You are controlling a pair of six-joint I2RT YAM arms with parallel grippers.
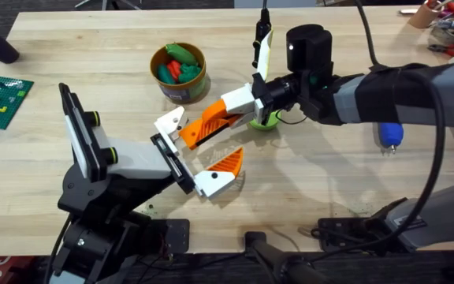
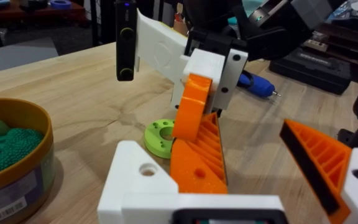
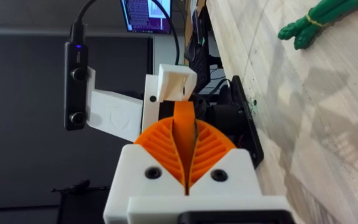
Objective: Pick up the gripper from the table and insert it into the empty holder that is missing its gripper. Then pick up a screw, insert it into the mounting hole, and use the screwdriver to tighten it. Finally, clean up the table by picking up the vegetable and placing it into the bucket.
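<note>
Right gripper (image 1: 247,106): clamped on the orange finger (image 1: 211,122), held at the white holder (image 1: 169,121).
Left gripper: open and empty.
Bucket (image 1: 179,72): vegetables inside, on worktop (image 1: 93,47).

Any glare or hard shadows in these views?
Overhead: even light and no glare on the table, with soft shadows under the arms. Left wrist: wood evenly lit, no hot spots. Right wrist: a bright monitor against a dark room behind; the green vegetable throws a soft shadow on the wood.
</note>
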